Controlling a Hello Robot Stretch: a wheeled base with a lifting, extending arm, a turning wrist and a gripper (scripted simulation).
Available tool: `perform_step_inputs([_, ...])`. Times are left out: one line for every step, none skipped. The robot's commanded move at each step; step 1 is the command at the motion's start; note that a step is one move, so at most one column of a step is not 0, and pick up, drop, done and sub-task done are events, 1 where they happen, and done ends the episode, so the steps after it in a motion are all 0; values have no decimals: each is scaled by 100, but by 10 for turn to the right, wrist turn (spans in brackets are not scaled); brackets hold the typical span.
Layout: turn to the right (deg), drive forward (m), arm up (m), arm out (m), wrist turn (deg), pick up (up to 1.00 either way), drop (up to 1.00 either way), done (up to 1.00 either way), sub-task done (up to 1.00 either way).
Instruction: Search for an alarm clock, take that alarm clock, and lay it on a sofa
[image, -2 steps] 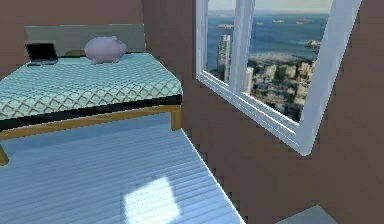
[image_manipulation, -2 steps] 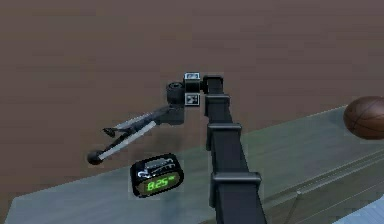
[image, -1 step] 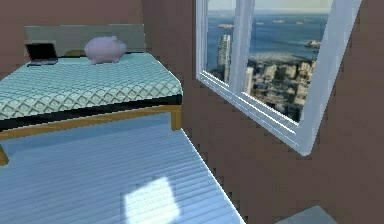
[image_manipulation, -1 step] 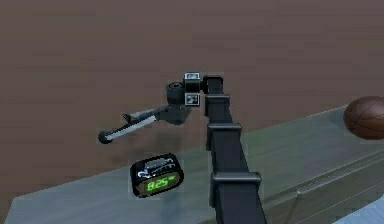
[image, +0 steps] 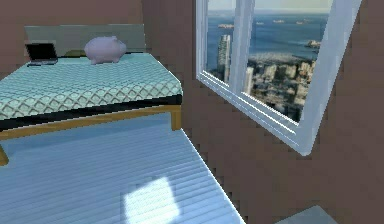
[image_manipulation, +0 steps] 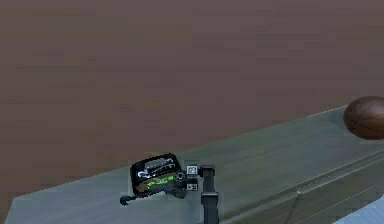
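Forward view: a bed (image: 95, 92) with a teal patterned cover and a wooden frame is standing against the far wall at the left. A pink piggy bank (image: 103, 48) is lying at its head, and a dark laptop (image: 42, 52) is sitting just beside the piggy bank, toward the picture's left. A white-framed window (image: 275, 60) is occupying the brown wall (image: 350, 175) at the right and is looking out on a city and water. A bright patch of light (image: 152, 203) is falling on the striped blue-grey floor (image: 100, 165) near the bottom edge.

Arm side view: a long grey surface (image_manipulation: 280, 150) is running across the lower half, rising toward the right, in front of a plain brown wall. A brown ball (image_manipulation: 366, 116) is resting on the surface at the right edge. The arm (image_manipulation: 211, 208) is rising from the bottom edge, with its white markers (image_manipulation: 190, 175) at the far end. The gripper (image_manipulation: 145, 185) is projecting left of them, its dark body lying against the grey surface, well apart from the ball.

How the fingers are standing cannot be told, nor whether the gripper is holding anything. Small green and white details are showing on the dark mass at the gripper. Whether they belong to the alarm clock cannot be told, so its place cannot be told either.
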Motion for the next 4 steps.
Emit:
perform_step_inputs([0, 0, 0, 0, 0, 100, 0, 0, 0])
perform_step_inputs([0, 0, 10, 0, 0, 0, 0, 0, 0])
perform_step_inputs([0, 0, 26, 0, 0, 0, 0, 0, 0])
perform_step_inputs([0, 0, 0, 0, -450, 0, 0, 0, 0])
